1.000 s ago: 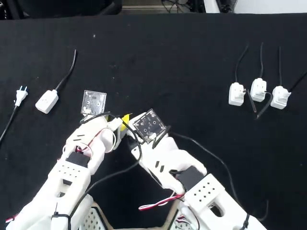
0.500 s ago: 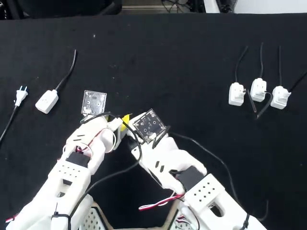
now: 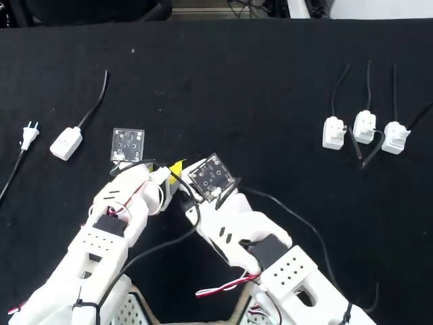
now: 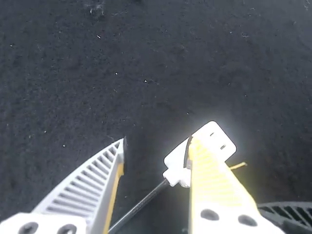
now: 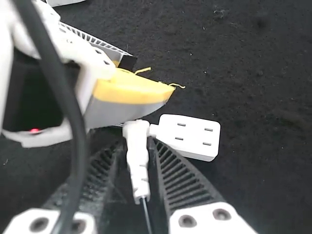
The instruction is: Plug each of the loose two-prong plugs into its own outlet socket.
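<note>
A white two-prong plug point(image 5: 136, 151) is clamped between the black fingers of my right gripper point(image 5: 136, 141), which is shut on it. Its front end is held up clear of a white outlet socket point(image 5: 187, 136) lying on the black table. My left gripper point(image 4: 156, 144) stands open over the same socket point(image 4: 209, 139), its yellow finger point(image 4: 209, 180) hovering above the socket's edge. Both grippers meet at the table's front centre, the left gripper point(image 3: 170, 172) just left of the right arm's wrist board point(image 3: 213, 177).
At the far left lie another loose plug point(image 3: 28, 134) and a white socket point(image 3: 65, 143), each with a black cable. Three white sockets point(image 3: 365, 126) with cables sit in a row at the right. A black cable point(image 3: 298, 220) trails past the right arm.
The left arm's wrist has turned slightly, so its camera board now sits squarer and a little further left. The right arm and the plug have held still.
</note>
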Controlling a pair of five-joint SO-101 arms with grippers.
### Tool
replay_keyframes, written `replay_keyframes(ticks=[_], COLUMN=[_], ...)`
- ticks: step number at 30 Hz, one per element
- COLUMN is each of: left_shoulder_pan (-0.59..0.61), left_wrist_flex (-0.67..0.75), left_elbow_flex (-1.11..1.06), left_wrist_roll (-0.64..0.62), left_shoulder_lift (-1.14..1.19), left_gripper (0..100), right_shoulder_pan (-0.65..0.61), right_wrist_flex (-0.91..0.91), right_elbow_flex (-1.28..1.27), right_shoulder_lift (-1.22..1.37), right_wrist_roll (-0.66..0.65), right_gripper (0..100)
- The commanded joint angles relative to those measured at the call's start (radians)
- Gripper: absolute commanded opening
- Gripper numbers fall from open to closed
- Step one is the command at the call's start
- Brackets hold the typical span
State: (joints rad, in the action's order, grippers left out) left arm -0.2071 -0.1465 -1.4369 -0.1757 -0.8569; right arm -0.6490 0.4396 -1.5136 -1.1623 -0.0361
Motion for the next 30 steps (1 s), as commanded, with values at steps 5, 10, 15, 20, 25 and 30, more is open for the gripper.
replay_keyframes(ticks=[5, 10, 15, 20, 25, 30], left_shoulder_pan=[-0.018, -0.018, -0.018, -0.018, -0.012, 0.114], left_wrist_flex=[-0.005, -0.005, -0.005, -0.005, -0.005, -0.011], left_elbow_flex=[0.05, 0.05, 0.05, 0.05, 0.051, 0.07], left_wrist_roll=[-0.014, -0.014, -0.014, -0.014, -0.008, -0.014], left_shoulder_lift=[-0.014, -0.009, -0.008, -0.008, -0.015, -0.017], left_gripper=[21, 21, 21, 21, 21, 21], right_shoulder_pan=[0.012, 0.012, 0.012, 0.012, 0.014, 0.1], right_wrist_flex=[-0.051, -0.051, -0.051, -0.051, -0.041, 0.026], right_elbow_flex=[0.076, 0.076, 0.076, 0.076, 0.076, 0.094], right_shoulder_lift=[-0.033, -0.035, -0.035, -0.035, -0.03, -0.027], right_wrist_roll=[0.057, 0.058, 0.06, 0.06, 0.052, 0.012], right_gripper=[1.1, 1.1, 1.1, 1.1, 1.1, 1.1])
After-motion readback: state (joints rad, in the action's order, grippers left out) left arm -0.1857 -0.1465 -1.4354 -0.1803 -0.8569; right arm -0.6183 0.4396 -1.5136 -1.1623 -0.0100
